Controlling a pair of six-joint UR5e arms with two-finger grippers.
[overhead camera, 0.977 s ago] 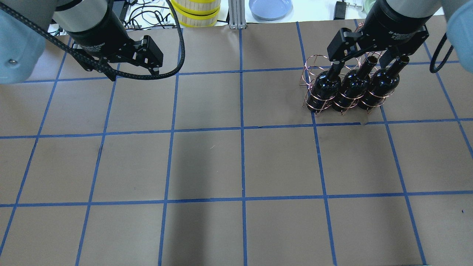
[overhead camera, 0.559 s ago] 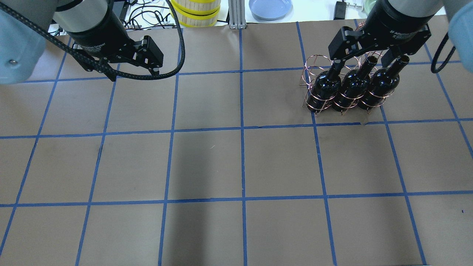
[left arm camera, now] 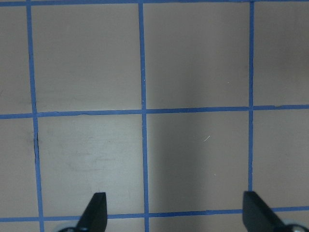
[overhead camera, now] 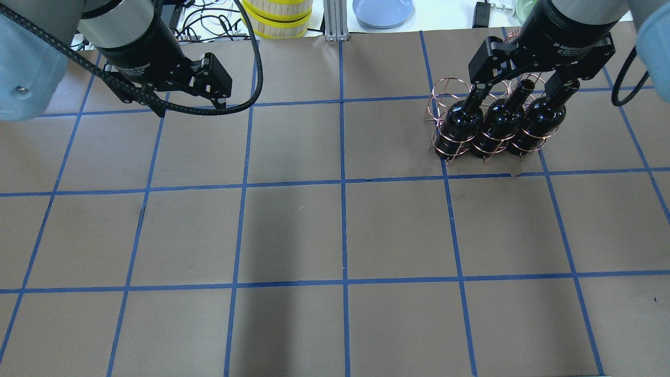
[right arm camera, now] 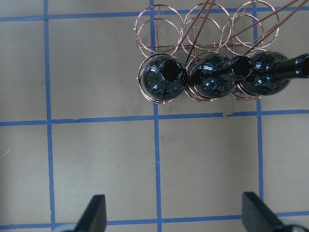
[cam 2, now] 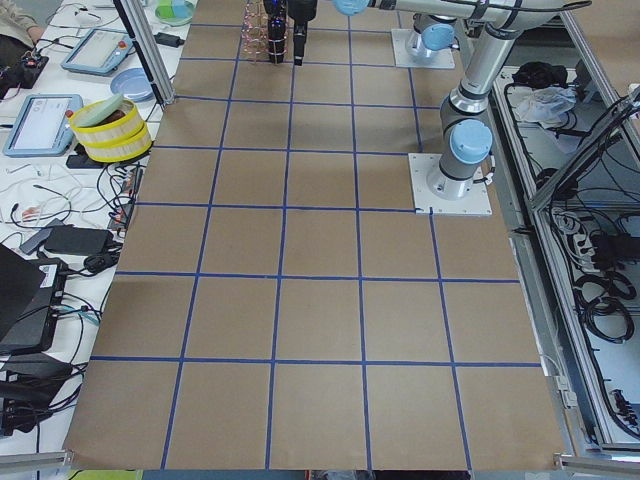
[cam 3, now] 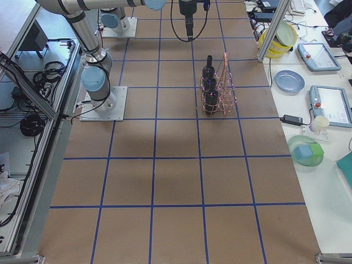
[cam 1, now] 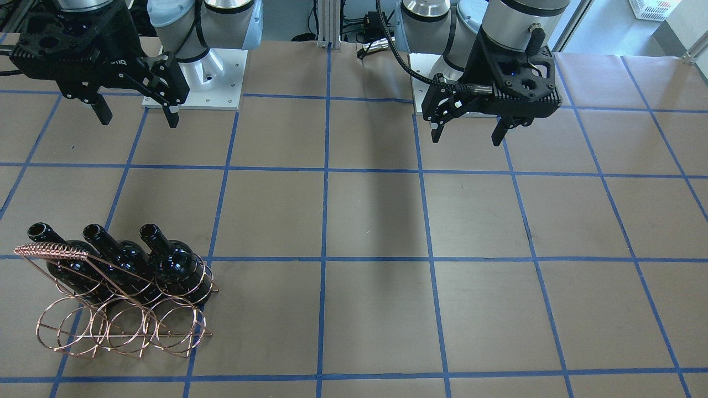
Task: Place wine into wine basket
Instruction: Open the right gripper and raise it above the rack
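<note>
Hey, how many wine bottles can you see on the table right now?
3. All stand side by side in the wine basket's row nearer the robot: the overhead view's left bottle, middle bottle and right bottle. The basket's other row is empty; none seems hidden.

Straight-down view of a brown paper-covered bench crossed by a grid of blue tape. At the bottom edge, the left claw shows two black fingertips set wide apart, with paper and tape showing between them. A small pale fleck lies right of centre.
</note>
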